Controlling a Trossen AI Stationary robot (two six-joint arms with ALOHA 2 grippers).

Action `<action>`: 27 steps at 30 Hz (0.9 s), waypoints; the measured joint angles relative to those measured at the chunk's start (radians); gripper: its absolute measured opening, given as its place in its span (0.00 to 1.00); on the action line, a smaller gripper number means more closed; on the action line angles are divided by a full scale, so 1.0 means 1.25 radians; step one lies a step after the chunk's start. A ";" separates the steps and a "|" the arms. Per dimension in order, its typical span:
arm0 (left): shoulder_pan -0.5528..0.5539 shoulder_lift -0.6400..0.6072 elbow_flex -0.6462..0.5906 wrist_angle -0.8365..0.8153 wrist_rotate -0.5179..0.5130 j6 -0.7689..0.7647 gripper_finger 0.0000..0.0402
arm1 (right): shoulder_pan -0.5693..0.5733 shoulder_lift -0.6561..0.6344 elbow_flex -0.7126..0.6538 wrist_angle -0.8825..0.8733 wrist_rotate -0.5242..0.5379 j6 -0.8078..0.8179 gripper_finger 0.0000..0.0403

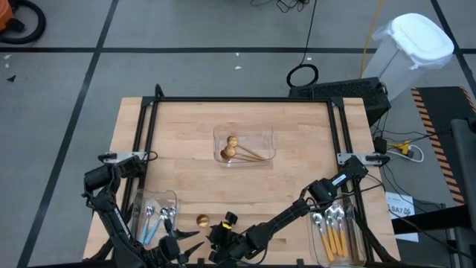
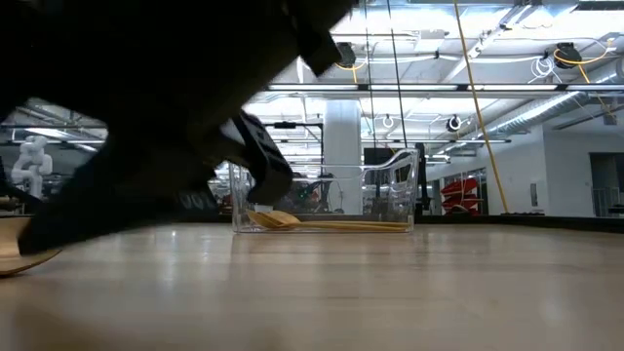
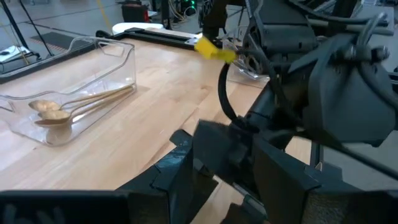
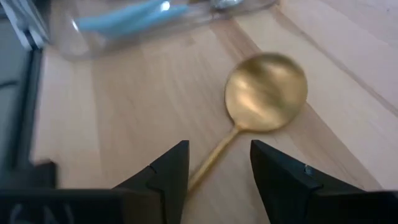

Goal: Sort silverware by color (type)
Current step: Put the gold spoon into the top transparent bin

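Spread apart, the two dark fingers of the right gripper point(image 4: 214, 171) stand on either side of the thin handle of a gold spoon point(image 4: 261, 96) lying flat on the wooden table point(image 1: 297, 179), without closing on it; the round bowl of this spoon points away from the wrist camera. From above, the same gold spoon shows as a small disc near the front edge of the table, just left of the right gripper point(image 1: 216, 237), whose arm reaches in from the right side. Beside it, low at the front left, sits the left gripper point(image 1: 178, 242); its fingers are parted, and nothing is visible between them. Just left of the loose spoon stands the left tray point(image 1: 172, 199), a clear plastic box containing the blue-handled spoons point(image 1: 151, 223). At the front right of the table, the right tray point(image 1: 315, 242) contains the orange-handled spoons point(image 1: 335, 237), laid side by side with their silver bowls toward the table's middle. Farther back, near the centre of the table, the centre tray point(image 1: 268, 141) holds two more gold spoons point(image 1: 232, 147), their bowls together at its left end.
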 joint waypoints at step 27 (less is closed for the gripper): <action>0.105 0.000 0.070 -0.006 0.016 0.285 0.41 | -0.034 -0.010 0.002 -0.297 0.064 -0.206 0.41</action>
